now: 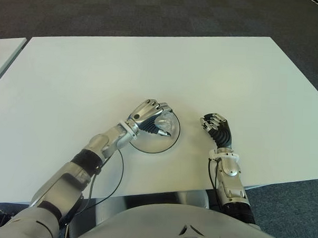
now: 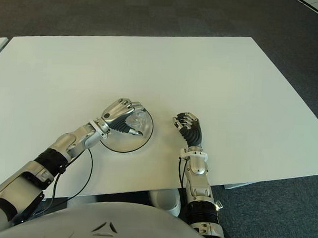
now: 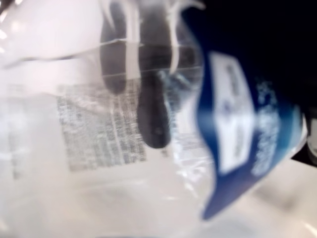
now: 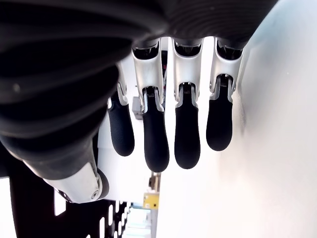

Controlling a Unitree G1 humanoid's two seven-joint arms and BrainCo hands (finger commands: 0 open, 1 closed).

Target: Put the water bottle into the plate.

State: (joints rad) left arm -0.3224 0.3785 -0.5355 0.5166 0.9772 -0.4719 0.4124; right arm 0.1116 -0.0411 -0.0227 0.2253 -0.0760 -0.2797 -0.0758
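Water bottle (image 3: pixel 148 148), blue label unreadable, in left hand (image 1: pixel 150 117) over plate (image 1: pixel 147 146)

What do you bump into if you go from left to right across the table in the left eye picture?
Left hand curled around the water bottle over the plate → a bare strip of white table → right hand, holding nothing.
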